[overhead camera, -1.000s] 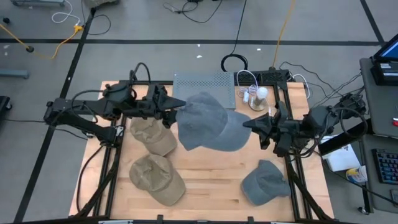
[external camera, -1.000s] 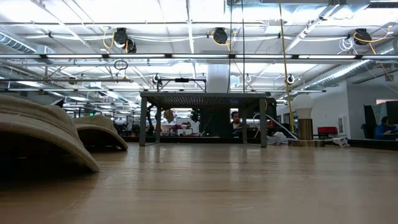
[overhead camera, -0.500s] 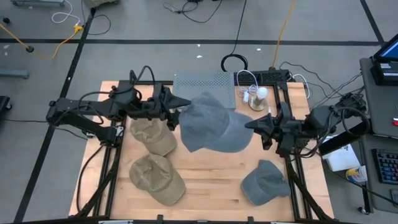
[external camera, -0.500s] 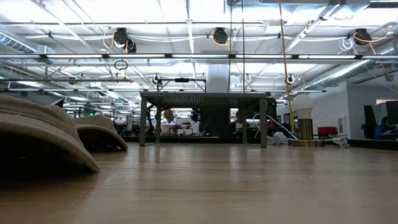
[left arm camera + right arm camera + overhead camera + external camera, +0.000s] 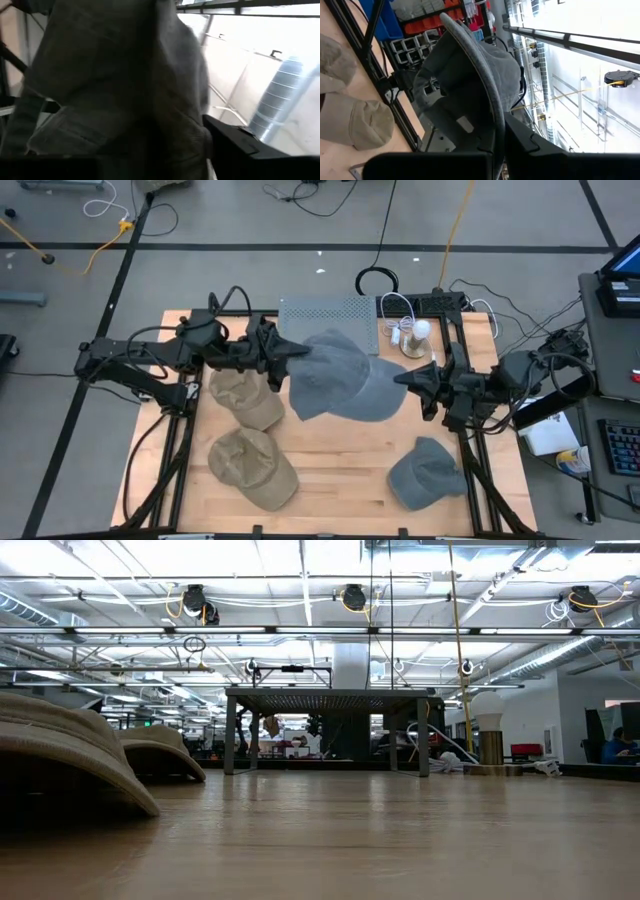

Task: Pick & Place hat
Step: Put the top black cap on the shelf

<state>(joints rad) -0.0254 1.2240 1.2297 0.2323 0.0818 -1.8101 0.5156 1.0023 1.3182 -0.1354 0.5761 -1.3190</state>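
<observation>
The wooden desk (image 5: pixel 340 455) stands on a grey floor crossed by cables, with a perforated metal plate (image 5: pixel 328 313) at its 12 o'clock edge. In the low view the desk top runs level toward a metal frame table (image 5: pixel 330 725) and a bright ceiling of pipes and lamps.

Going left to right across the high view: the left gripper (image 5: pixel 290 352) reaches in from 9 o'clock, its jaws closing on the back rim of the grey cap (image 5: pixel 340 376). In the left wrist view grey fabric (image 5: pixel 120 85) fills most of the left and middle. Below that arm a tan cap (image 5: pixel 245 398) lies on the desk, and a second tan cap (image 5: pixel 252 468) lies toward 7 o'clock; both show as low humps at the left of the low view (image 5: pixel 70 755).

The grey cap is held up above the middle of the desk, between the two grippers and clear of the boards. Bare wood lies open under it and toward 6 o'clock.

The right gripper (image 5: pixel 408 380) comes in from 3 o'clock, jaws pinching the cap's brim; in the right wrist view the curved brim (image 5: pixel 487 95) runs down between the dark fingers (image 5: pixel 525 145). A second grey cap (image 5: pixel 427 472) lies at 5 o'clock near the desk's edge. A white bulb-like object (image 5: pixel 420 333) with looped white cable sits near 1 o'clock.
</observation>
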